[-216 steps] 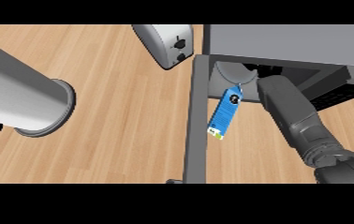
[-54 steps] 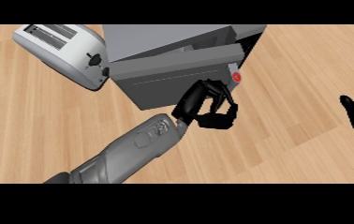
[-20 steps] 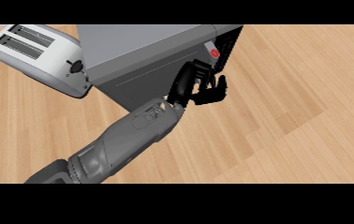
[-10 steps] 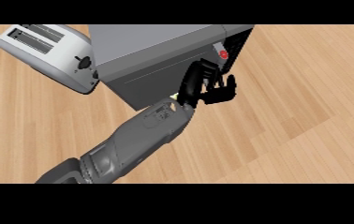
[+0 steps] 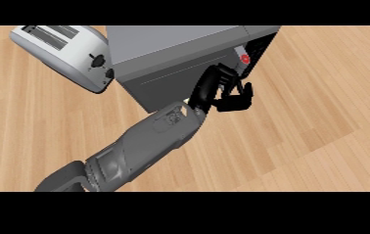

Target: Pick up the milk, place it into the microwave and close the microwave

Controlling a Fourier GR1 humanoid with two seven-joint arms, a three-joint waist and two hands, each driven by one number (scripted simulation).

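While the robot hand (image 5: 225,92) touches the microwave (image 5: 177,57), a toaster (image 5: 69,54) stands beside.

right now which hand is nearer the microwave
Left. The left hand is right at the microwave front, beside its control panel; the right hand is out of view.

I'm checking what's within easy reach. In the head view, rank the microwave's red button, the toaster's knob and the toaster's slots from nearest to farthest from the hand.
From the left hand:
1. Red button, just above.
2. Toaster knob, far left.
3. Toaster slots, upper left corner.
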